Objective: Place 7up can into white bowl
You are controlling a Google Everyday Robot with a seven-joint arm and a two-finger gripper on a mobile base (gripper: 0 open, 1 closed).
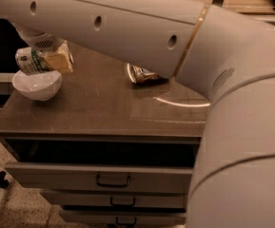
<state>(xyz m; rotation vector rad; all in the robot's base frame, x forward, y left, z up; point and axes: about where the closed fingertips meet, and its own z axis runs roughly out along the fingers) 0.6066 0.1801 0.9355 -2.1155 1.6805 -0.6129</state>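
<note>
The 7up can (30,61), silver-white with green bands, lies on its side in my gripper (46,61), whose yellowish fingers (60,61) are opening around it. The can hangs just above the white bowl (37,85), which sits at the left end of the brown table top. The can's lower side is close to the bowl's rim; I cannot tell whether they touch. My arm crosses the top of the view and hides the back of the table.
A gold-brown foil snack bag (144,75) lies at the back middle of the table (103,113), partly behind my arm. Below the table top there is an open slot and several drawers (113,178) with handles. My arm's elbow fills the right side.
</note>
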